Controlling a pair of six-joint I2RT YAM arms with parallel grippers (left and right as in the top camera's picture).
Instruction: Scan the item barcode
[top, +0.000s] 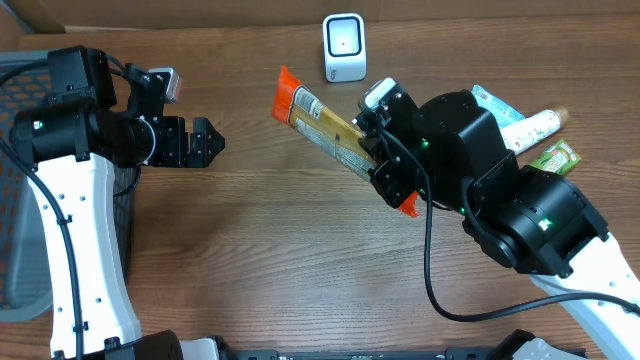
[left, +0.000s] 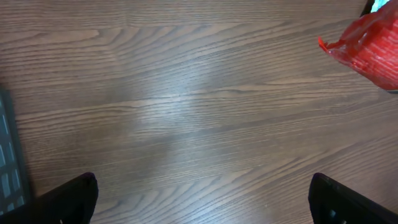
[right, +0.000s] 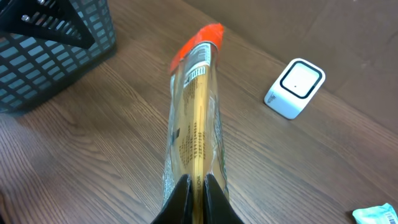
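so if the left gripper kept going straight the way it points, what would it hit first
Can't say for sure: height is unclear from overhead, and so is how steeply the open left gripper points, so it could be the table or the snack packet held by the right gripper.

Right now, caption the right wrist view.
Right gripper holds an orange-tipped snack packet; white scanner at right, mesh basket at left.

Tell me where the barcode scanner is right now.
In the overhead view the white scanner stands at the far edge of the table, near centre, just right of the orange tip of the snack packet held by the right gripper.
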